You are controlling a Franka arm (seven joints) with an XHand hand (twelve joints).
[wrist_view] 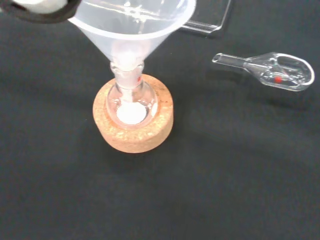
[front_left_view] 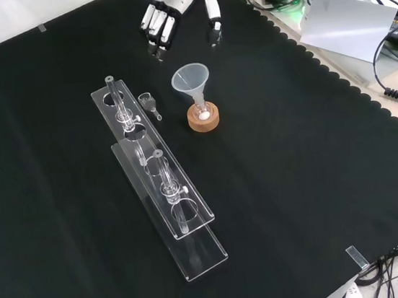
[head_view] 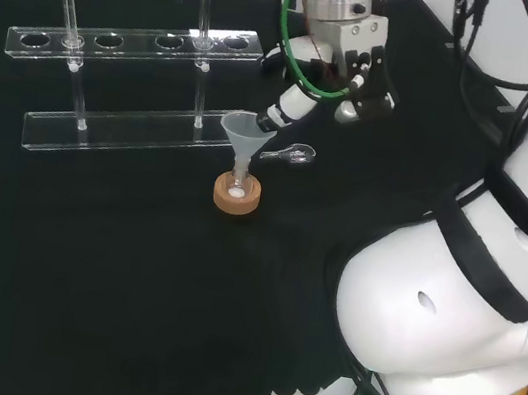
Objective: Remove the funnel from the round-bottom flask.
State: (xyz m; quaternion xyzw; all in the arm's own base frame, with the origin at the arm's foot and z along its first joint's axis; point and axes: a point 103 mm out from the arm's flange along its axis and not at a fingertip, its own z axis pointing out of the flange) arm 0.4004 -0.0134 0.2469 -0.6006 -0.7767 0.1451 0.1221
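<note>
A clear plastic funnel [head_view: 244, 133] [front_left_view: 190, 80] [wrist_view: 134, 26] sits with its stem in the neck of a small round-bottom flask [head_view: 237, 188] [front_left_view: 201, 112] [wrist_view: 131, 99]. The flask rests upright on a cork ring [head_view: 236, 198] [front_left_view: 203, 120] [wrist_view: 133, 131] and holds a little white powder. The hand [head_view: 350, 75] [front_left_view: 167, 11] hovers above and beyond the funnel, its fingers straight and spread, touching nothing. In the head view one fingertip [head_view: 280, 114] hangs close to the funnel's rim.
A clear glass scoop [head_view: 289, 154] [front_left_view: 148, 104] [wrist_view: 272, 70] lies on the cloth beside the flask. A clear acrylic tube rack [head_view: 132, 44] [front_left_view: 161, 186] with upright tubes stands left of the flask in the front view.
</note>
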